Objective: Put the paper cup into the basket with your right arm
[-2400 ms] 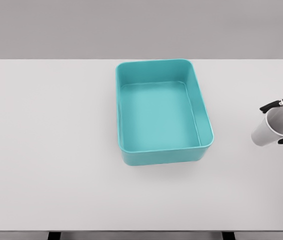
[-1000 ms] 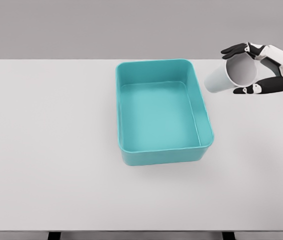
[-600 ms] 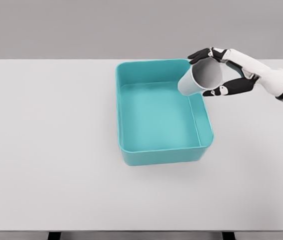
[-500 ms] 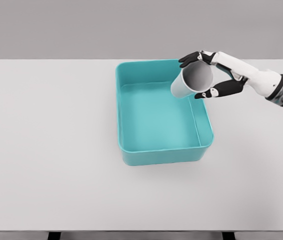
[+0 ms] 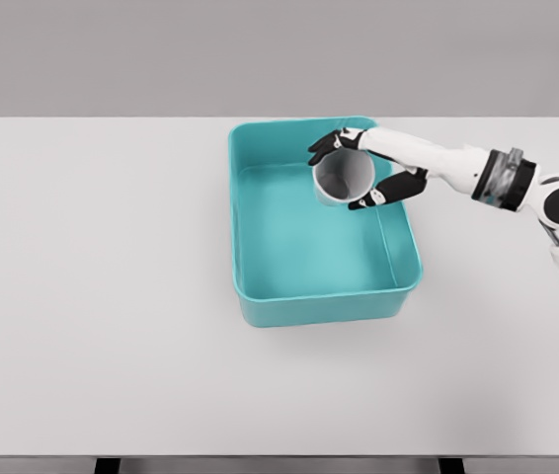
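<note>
Only one robot hand (image 5: 359, 170) shows, the right one, at the end of a white arm (image 5: 477, 178) that reaches in from the right edge of the head view. Its black-tipped fingers (image 5: 323, 148) curl over the upper rim of a single paper cup (image 5: 342, 180), with the thumb (image 5: 383, 195) pressed against the lower right side, so the robot hand is closed around the cup and holds it. The cup is white and tipped so that its open mouth faces the camera, showing the grey inside. It hangs over the far right part of the one basket (image 5: 250, 237), inside the outline of the rim, near the back wall; whether its base touches the basket floor cannot be told from this view.

The basket is a teal rectangular tub with rounded corners and plain solid walls, standing upright a little right of the middle of the counter (image 5: 92, 296). Apart from the held cup over it, its floor is bare. The forearm crosses above the basket's right wall, and a dark wrist band with a grey section sits further back along the arm.

The counter is a pale grey slab against a grey backdrop.
</note>
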`<state>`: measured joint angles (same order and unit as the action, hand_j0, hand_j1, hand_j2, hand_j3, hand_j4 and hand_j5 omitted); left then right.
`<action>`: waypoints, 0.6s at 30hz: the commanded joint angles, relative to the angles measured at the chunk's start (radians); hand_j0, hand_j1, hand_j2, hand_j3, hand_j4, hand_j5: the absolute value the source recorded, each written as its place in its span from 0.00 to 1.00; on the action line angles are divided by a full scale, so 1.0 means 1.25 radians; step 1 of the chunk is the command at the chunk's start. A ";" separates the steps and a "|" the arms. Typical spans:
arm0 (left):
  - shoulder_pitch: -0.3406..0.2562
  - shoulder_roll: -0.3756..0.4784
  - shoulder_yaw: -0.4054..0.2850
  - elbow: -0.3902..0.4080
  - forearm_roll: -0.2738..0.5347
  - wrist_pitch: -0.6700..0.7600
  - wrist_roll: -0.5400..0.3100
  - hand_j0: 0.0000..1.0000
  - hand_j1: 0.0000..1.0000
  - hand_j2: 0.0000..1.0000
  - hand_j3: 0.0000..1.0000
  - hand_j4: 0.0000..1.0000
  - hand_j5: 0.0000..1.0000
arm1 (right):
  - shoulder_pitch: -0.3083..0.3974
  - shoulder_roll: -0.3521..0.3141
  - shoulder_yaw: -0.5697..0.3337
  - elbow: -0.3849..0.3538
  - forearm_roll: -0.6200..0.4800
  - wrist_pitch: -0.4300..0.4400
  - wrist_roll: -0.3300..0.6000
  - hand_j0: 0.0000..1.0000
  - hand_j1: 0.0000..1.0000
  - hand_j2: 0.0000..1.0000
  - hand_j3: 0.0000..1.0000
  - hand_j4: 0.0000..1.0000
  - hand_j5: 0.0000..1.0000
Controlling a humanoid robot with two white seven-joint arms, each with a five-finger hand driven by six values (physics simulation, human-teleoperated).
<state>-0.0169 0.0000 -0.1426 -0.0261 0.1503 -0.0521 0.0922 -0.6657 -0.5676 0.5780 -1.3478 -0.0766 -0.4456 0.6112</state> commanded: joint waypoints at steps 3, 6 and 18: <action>0.000 0.000 0.000 0.000 0.000 0.000 0.000 1.00 1.00 1.00 1.00 1.00 1.00 | 0.000 0.001 0.001 -0.052 0.104 0.051 0.000 0.70 0.70 0.70 0.70 0.70 0.70; 0.000 0.000 0.000 0.000 0.000 0.000 0.000 1.00 1.00 1.00 1.00 1.00 1.00 | -0.013 0.007 0.032 -0.096 0.174 0.101 0.000 0.70 0.70 0.70 0.70 0.70 0.70; 0.000 0.000 0.000 0.000 0.000 0.000 0.000 1.00 1.00 1.00 1.00 1.00 1.00 | -0.018 0.036 0.070 -0.169 0.481 0.205 0.000 0.68 0.68 0.68 0.68 0.68 0.68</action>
<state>-0.0169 0.0000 -0.1426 -0.0261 0.1503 -0.0521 0.0922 -0.6857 -0.5247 0.6601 -1.5298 0.4608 -0.2289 0.6128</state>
